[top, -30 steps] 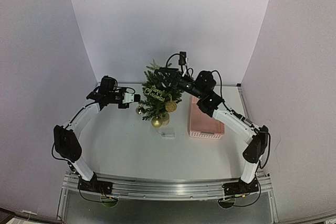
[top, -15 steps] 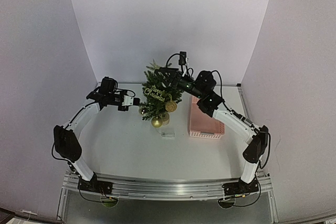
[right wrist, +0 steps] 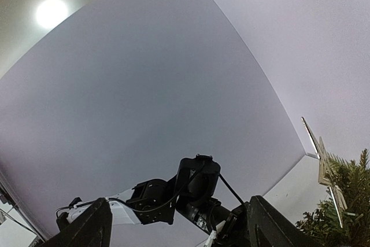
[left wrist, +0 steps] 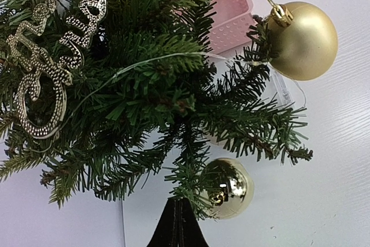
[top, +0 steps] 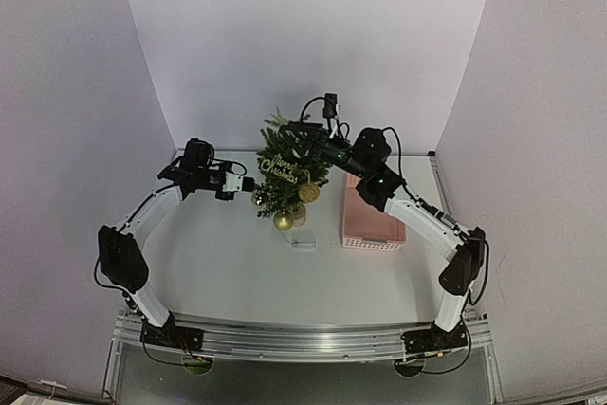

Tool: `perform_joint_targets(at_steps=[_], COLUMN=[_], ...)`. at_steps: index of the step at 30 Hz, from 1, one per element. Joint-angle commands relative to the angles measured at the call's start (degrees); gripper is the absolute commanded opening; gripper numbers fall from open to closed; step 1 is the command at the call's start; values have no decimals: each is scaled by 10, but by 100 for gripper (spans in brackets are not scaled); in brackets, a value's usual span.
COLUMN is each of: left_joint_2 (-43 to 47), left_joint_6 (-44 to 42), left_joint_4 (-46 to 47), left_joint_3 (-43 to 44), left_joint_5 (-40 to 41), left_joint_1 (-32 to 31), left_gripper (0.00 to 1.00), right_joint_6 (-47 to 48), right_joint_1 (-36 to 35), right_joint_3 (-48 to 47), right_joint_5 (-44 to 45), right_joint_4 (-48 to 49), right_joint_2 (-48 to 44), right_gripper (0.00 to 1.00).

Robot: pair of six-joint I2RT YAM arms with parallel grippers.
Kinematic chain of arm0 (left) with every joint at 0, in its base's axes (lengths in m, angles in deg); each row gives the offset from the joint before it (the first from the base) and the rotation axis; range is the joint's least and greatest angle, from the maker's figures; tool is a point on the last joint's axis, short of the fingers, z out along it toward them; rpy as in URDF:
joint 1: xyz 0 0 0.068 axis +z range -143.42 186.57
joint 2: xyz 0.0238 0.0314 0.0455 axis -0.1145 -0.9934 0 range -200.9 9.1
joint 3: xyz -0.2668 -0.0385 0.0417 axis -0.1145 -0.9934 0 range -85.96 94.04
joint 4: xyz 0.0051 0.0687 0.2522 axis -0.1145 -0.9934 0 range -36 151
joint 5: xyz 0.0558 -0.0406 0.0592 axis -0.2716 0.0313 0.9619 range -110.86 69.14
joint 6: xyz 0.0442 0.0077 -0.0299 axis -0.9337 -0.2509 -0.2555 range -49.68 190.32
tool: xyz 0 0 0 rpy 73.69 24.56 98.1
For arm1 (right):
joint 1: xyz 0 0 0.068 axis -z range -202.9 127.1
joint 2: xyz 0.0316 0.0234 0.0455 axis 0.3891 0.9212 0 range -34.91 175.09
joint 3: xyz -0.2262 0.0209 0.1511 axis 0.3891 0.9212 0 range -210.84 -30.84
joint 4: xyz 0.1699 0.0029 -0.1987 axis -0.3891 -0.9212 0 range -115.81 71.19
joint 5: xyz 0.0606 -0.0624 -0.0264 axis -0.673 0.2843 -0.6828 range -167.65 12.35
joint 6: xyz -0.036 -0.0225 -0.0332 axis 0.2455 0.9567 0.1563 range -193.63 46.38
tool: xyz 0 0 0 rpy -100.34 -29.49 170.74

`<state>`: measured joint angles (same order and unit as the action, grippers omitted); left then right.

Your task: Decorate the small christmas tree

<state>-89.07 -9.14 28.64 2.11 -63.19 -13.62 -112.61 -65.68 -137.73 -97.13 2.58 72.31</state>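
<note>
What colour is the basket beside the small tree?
The basket is pink, clearest in the top external view.

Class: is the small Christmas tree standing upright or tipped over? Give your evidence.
Upright: in the overhead view, the small christmas tree stands with its tip uppermost, and a gold bauble hangs below its lowest branches.

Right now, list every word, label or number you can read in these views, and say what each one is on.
"Merry Christmas": gold glitter sign in script letters, hanging on the tree; legible from above, only partly seen in the left wrist view.
Nothing else can be read: the gold balls and the pink basket show no lettering.
</note>
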Motion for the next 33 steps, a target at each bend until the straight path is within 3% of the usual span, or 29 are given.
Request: perform_joint_targets(at_steps=[1, 33], left_joint_2=[-12, -12], left_joint_6=[9, 12], left_joint_4=[36, 6], left_joint_3=[9, 2], left_joint_5=[-6, 44], left_joint_1=[-4, -5], left_gripper=[0, 0], right_joint_6=[6, 14], right_joint_1=[2, 2], right_joint_3=[-7, -2], right_joint_5=[4, 3], right_joint_4=[12, 13], right_joint_2=[-30, -35], right_gripper=[78, 80])
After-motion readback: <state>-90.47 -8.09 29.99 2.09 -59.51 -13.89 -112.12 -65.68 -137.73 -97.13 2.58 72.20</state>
